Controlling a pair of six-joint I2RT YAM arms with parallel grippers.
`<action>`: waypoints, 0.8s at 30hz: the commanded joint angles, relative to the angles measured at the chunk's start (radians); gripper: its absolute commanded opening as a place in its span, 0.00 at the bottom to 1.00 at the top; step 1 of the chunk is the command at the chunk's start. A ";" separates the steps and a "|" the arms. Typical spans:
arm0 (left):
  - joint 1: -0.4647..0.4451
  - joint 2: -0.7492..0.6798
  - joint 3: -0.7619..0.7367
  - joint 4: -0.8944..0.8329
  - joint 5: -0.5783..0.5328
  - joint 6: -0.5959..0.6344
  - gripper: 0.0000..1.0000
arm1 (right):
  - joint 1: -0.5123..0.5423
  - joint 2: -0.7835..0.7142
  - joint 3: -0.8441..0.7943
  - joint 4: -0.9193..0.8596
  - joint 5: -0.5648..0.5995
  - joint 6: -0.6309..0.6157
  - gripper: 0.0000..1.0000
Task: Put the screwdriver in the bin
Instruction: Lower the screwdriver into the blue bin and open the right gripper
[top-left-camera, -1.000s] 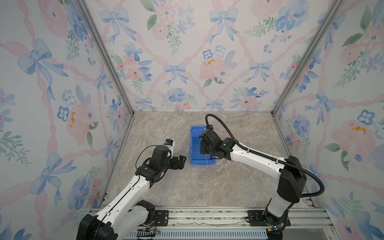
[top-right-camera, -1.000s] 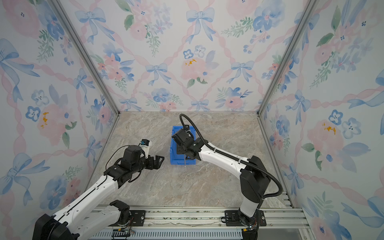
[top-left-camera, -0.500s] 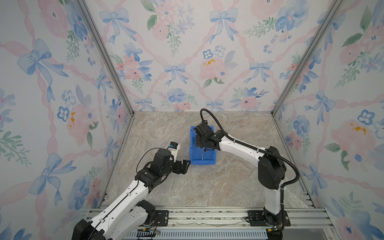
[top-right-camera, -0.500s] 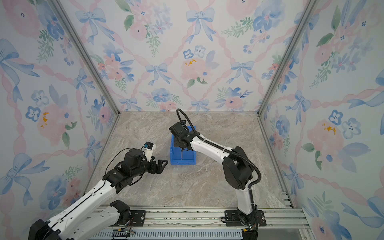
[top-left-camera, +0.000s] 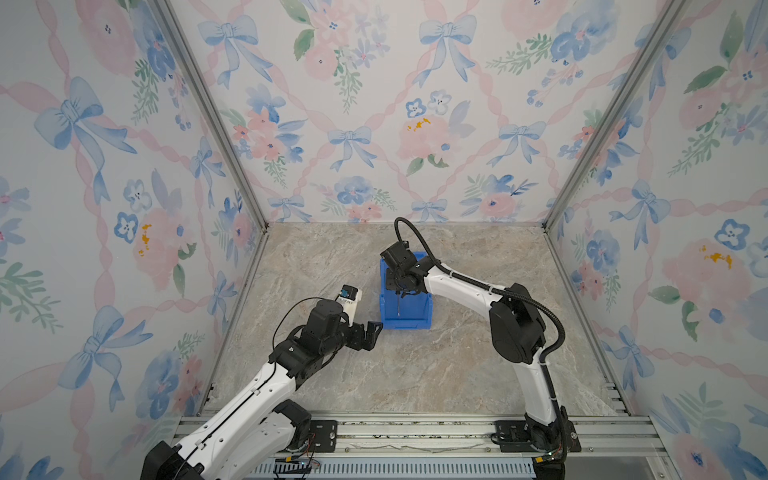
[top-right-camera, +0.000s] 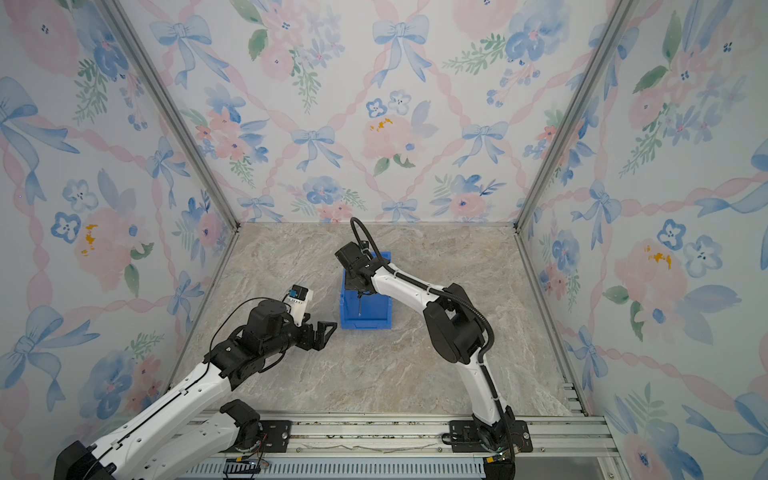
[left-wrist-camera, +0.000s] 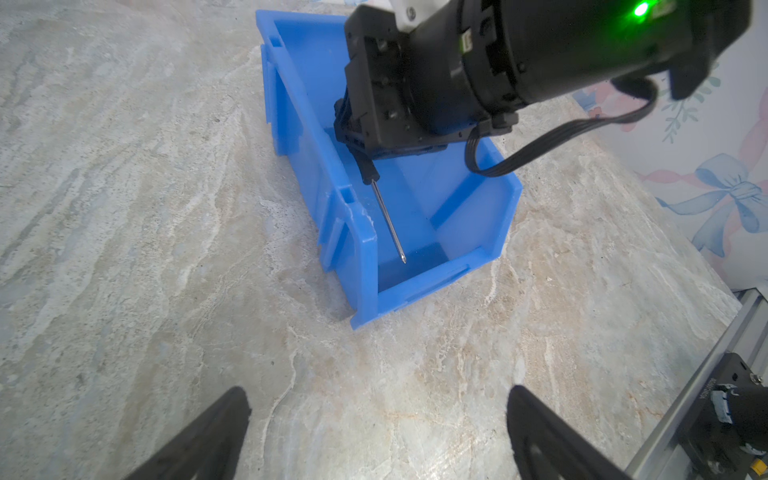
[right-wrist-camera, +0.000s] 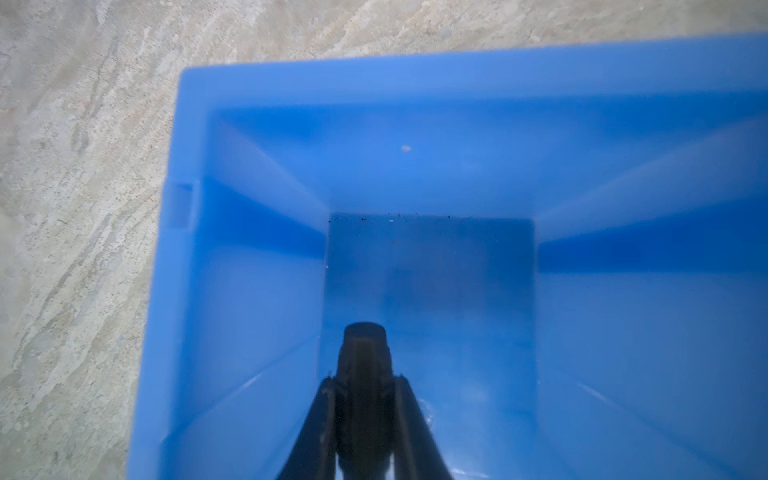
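Observation:
The blue bin (top-left-camera: 409, 321) (top-right-camera: 365, 321) stands mid-table, low lip toward the front. My right gripper (top-left-camera: 398, 286) (top-right-camera: 359, 289) hangs over the bin's inside, shut on the black handle of the screwdriver (top-left-camera: 398, 305) (top-right-camera: 359, 306). In the left wrist view the thin silver shaft of the screwdriver (left-wrist-camera: 388, 222) slants down inside the bin (left-wrist-camera: 361, 266), tip above the floor. The right wrist view shows the handle (right-wrist-camera: 365, 365) clamped in the right gripper (right-wrist-camera: 365, 380), with the bin's walls (right-wrist-camera: 415, 166) around it. My left gripper (top-left-camera: 372, 332) (top-right-camera: 324, 330) (left-wrist-camera: 376, 399) stands open and empty over the table, left of the bin's front corner.
Marble tabletop (top-left-camera: 436, 374) closed in by floral walls on three sides. An aluminium rail (top-left-camera: 415, 432) with both arm bases runs along the front edge. The right arm's elbow (top-left-camera: 515, 328) stands right of the bin.
My right gripper carried the screwdriver from over the bin's front lip back over its inside, and the arm's elbow swung in. My left gripper drew slightly toward the front.

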 joint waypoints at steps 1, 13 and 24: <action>-0.009 -0.018 -0.013 0.012 -0.014 0.022 0.98 | -0.018 0.030 0.031 -0.019 -0.010 0.027 0.02; -0.015 -0.005 -0.010 0.015 -0.016 0.022 0.98 | -0.031 0.088 0.042 -0.011 -0.021 0.032 0.05; -0.020 -0.009 -0.011 0.015 -0.026 0.023 0.98 | -0.036 0.124 0.039 -0.013 -0.028 0.027 0.09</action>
